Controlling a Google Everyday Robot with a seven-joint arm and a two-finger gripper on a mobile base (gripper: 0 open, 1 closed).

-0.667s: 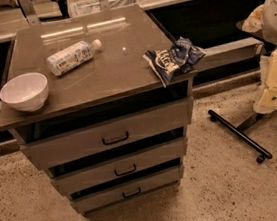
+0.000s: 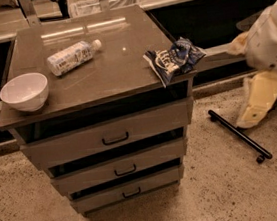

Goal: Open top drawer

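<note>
The top drawer [image 2: 109, 136] is the widest of three grey-brown drawers in a small cabinet, with a black bar handle [image 2: 115, 138] at its centre. Its front stands just under the cabinet top, with a dark gap above it. My gripper [image 2: 258, 102] is the cream part hanging from the white arm [image 2: 271, 41] at the right edge. It is well to the right of the cabinet, higher than the cabinet top, and touches nothing.
On the cabinet top [image 2: 112, 60] lie a white bowl [image 2: 24, 91], a plastic bottle [image 2: 71, 56] on its side and a crumpled blue snack bag [image 2: 175, 57] at the right edge. Two narrower drawers [image 2: 120, 167] sit below. A black bar [image 2: 240, 135] lies on the floor at right.
My arm and gripper have shifted a little to the left, toward the cabinet. The drawers and the things on top have not moved.
</note>
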